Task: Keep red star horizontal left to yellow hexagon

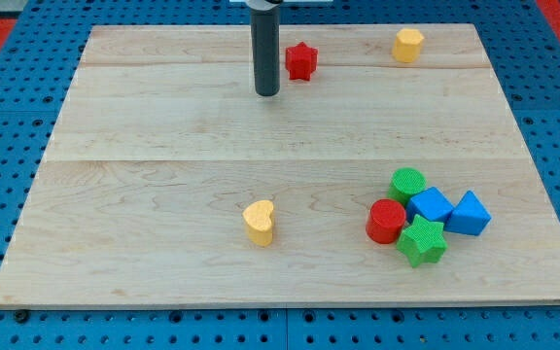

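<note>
Handless rod, my tip (266, 93) just left of red star (300, 61), grasping nothing.

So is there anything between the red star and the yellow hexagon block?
No. In the camera view, only bare wooden board lies between the red star block and the yellow hexagon block.

bare board lies between red star (300, 60) and yellow hexagon (407, 45) (my tip (266, 93) just left of star).

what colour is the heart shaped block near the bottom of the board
Yellow: the heart block shows clearly in the camera view.
</note>
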`<state>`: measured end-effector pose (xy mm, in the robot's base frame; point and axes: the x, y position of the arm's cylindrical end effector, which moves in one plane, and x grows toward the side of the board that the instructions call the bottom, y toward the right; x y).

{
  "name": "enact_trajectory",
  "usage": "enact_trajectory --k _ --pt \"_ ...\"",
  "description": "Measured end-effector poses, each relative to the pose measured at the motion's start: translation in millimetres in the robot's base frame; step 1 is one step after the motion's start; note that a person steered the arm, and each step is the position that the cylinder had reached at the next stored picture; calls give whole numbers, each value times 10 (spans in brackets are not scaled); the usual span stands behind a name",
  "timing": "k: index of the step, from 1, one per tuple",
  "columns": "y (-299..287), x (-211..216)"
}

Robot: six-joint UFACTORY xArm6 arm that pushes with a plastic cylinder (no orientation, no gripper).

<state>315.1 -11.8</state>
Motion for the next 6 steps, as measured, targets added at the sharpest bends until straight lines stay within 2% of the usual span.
enact_trajectory --k 1,2,4,5,6 --pt "123 -333" --pt "-401 -333" --pt "273 -552" --pt "245 -509" --pt "499 -308"
